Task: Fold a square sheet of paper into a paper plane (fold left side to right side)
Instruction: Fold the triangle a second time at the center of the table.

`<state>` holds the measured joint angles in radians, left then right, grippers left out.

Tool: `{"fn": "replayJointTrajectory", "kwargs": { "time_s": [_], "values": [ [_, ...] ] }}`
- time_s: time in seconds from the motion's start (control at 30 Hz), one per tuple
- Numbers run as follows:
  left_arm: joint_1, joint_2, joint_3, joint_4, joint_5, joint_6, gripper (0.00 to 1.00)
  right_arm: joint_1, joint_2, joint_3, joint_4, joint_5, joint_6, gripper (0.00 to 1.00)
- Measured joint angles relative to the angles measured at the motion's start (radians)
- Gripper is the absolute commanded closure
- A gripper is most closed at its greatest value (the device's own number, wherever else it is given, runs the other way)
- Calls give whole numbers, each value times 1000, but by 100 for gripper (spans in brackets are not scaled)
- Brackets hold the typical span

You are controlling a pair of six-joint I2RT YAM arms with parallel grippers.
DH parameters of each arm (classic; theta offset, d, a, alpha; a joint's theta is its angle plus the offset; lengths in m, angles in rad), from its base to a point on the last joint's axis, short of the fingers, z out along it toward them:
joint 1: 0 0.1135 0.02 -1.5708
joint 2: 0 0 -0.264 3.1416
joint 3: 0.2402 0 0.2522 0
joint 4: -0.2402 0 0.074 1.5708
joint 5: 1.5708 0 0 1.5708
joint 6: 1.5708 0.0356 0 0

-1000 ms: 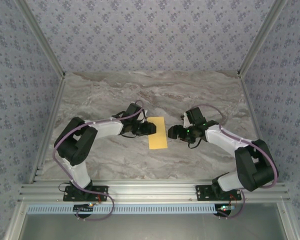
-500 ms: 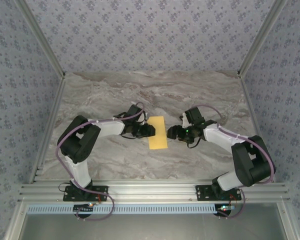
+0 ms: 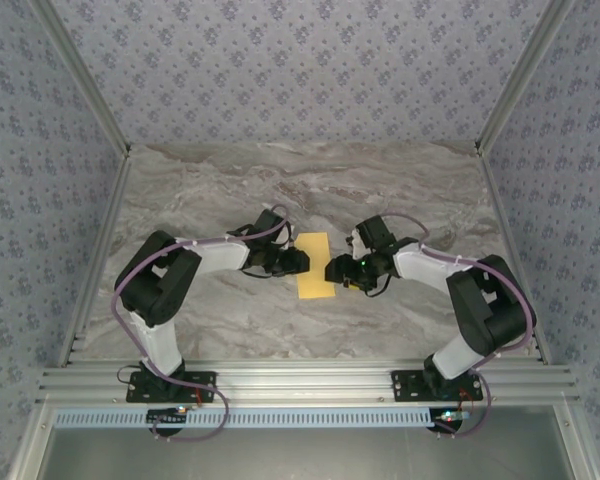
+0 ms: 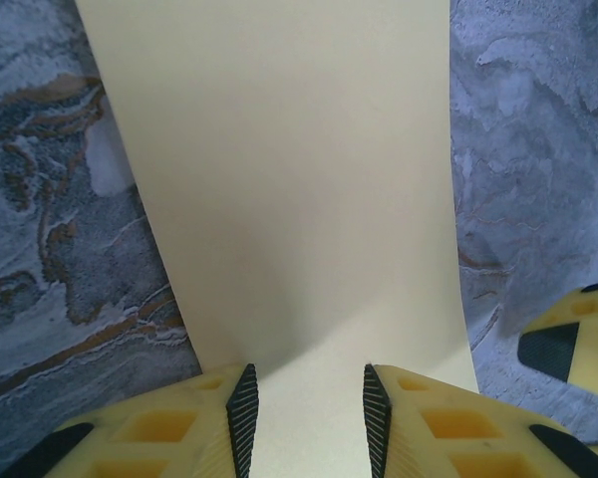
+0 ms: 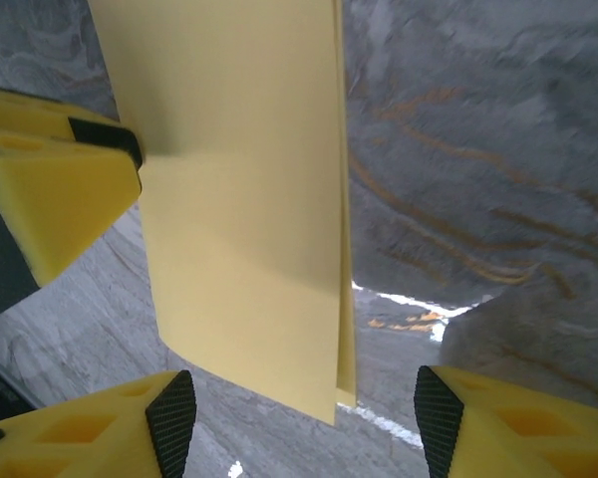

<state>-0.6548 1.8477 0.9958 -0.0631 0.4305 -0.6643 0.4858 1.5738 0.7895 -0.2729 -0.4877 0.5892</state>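
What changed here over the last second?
The right arm swung left, bringing its open jaws up to the right edge of the folded yellow paper. The left arm barely shifted, its jaws staying at the paper's left edge. The paper lies where it was; nothing was grasped or released.

No legible text, label, brand mark, number or sign is recorded on the yellow sheet of paper [image 3: 315, 252], on the marble-patterned table [image 3: 230, 180] or on the walls [image 3: 300, 70]; the repeating motif on the walls is noted as ornament only, not as lettering
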Motion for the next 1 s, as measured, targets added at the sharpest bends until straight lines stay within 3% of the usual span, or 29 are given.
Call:
{"fn": "replayJointTrajectory", "kwargs": {
  "time_s": [0.2, 1.0],
  "values": [
    [0, 0, 0, 0, 0, 0, 65, 48, 1, 0, -7, -2, 24, 40],
    [0, 0, 0, 1, 0, 0, 65, 50, 53, 8, 11, -41, 114, 41]
  ]
}}
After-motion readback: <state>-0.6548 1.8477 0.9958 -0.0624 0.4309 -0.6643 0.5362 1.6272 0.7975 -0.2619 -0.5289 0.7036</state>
